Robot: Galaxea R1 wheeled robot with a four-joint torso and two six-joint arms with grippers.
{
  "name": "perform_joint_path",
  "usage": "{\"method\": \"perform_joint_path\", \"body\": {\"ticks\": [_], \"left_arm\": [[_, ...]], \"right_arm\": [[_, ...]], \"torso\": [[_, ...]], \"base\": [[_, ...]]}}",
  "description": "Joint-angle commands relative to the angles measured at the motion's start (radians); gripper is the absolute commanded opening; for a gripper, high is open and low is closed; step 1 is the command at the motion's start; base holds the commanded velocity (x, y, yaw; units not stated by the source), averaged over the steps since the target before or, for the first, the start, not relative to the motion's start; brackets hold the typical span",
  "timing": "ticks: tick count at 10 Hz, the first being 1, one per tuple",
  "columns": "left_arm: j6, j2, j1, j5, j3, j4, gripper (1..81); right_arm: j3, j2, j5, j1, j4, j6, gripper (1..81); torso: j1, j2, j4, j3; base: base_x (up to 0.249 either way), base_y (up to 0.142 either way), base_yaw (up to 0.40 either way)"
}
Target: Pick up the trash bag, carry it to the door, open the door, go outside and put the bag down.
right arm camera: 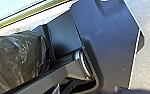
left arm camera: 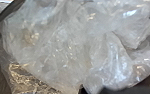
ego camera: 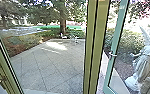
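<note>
Translucent plastic, bunched and glossy, lies close to the left gripper (left arm camera: 94, 89); whether that gripper is closed on it I cannot tell. The right gripper's (right arm camera: 87, 90) grip state cannot be told either. The trash bag (left arm camera: 63, 47) shows large at the left wrist, dark material around its clear folds, and the right wrist view shows a crumpled dark part beside the robot's jointed bar (right arm camera: 48, 77) and dark base plate (right arm camera: 111, 42). Thin, slick film could slide out of a shallow pinch, or stretch and tear if the load swings. Loose folds could also catch on the bar or be rubbed by the plate during a turn.

Farther out, the yellow-green door post (ego camera: 94, 50) stands upright ahead, with a teal-framed glass door (ego camera: 114, 42) and its handle (ego camera: 112, 54) to its right. If the robot drives slightly off line, its base or an elbow could strike the post, or the bag could drag along it. Beyond lies the paved terrace (ego camera: 46, 67), where the winged statue (ego camera: 144, 62) would punish a wide swing right.
</note>
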Motion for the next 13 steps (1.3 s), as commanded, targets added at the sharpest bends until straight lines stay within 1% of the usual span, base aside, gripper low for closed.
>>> {"method": "perform_joint_path", "body": {"ticks": [1,10,13], "left_arm": [[0.008,-0.001,-0.039,0.073,0.001,0.008,1.0],[0.008,-0.002,-0.039,0.073,0.001,0.003,1.0],[0.008,-0.004,-0.039,0.075,0.001,0.003,1.0]], "right_arm": [[0.007,0.009,-0.058,0.04,-0.008,-0.006,81.1],[0.007,0.018,-0.058,0.04,-0.008,-0.006,81.1],[0.007,0.021,-0.058,0.04,-0.012,-0.006,81.1]], "torso": [[0.0,0.0,0.0,0.0],[0.0,0.0,0.0,0.0],[0.0,0.0,0.0,0.0]], "base": [[0.0,0.0,-0.172],[0.0,0.0,-0.168],[0.0,0.0,-0.072]]}}
